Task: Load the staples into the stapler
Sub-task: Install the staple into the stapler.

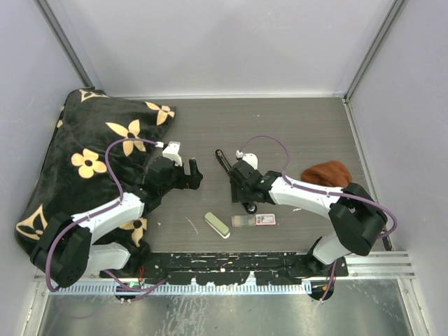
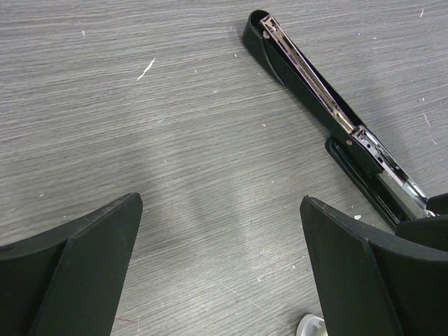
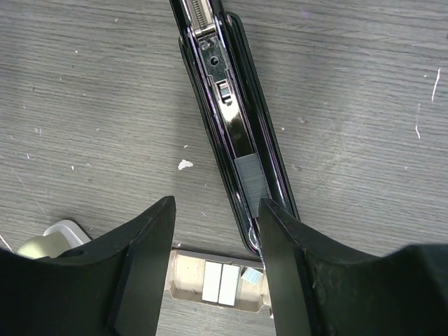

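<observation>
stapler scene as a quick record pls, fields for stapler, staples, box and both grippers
stapler: lying open on the table, magazine channel exposed
staples: grey strip sitting in the channel, at the end by the right gripper
staple box: red-and-white, on the table just near of the stapler
right gripper: open, holds nothing, over the stapler's end
left gripper: open, empty, over bare table beside the stapler

The stapler [image 3: 231, 119] has a glossy black shell and a polished, mirror-bright metal channel. The staples [image 3: 250, 183] look a duller, ribbed grey metal. The surface [image 2: 175, 140] is matt grey wood grain.
</observation>
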`<action>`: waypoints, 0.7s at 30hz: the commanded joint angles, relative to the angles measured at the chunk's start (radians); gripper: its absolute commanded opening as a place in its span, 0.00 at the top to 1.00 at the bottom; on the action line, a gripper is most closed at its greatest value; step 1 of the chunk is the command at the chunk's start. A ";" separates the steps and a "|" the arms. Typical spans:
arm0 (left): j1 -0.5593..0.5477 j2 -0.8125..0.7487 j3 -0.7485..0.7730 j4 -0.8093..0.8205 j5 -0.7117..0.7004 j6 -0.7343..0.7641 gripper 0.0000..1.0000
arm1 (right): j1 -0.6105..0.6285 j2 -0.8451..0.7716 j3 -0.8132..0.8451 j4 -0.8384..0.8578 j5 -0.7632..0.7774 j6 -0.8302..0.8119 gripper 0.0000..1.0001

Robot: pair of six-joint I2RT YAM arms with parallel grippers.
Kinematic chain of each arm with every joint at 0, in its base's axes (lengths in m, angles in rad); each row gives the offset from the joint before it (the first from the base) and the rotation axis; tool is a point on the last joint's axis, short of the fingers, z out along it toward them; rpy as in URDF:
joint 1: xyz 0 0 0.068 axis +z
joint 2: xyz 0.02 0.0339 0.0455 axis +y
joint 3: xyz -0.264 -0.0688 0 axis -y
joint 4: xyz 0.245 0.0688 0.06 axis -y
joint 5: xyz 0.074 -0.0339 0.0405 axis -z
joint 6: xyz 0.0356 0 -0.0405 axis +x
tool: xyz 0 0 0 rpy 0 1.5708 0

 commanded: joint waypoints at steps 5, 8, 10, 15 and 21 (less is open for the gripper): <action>0.002 -0.015 0.005 0.056 -0.014 0.020 0.01 | -0.004 0.031 0.053 0.032 0.023 -0.020 0.43; 0.001 -0.015 0.005 0.056 -0.015 0.020 0.01 | -0.003 0.041 0.058 0.033 0.025 -0.023 0.44; 0.002 -0.016 0.005 0.056 -0.014 0.020 0.01 | -0.005 0.049 0.061 0.032 0.027 -0.026 0.44; 0.002 -0.016 0.004 0.056 -0.014 0.020 0.02 | -0.008 0.069 0.077 0.033 0.036 -0.033 0.44; 0.002 -0.014 0.006 0.056 -0.017 0.022 0.01 | -0.015 0.098 0.102 0.037 0.050 -0.050 0.44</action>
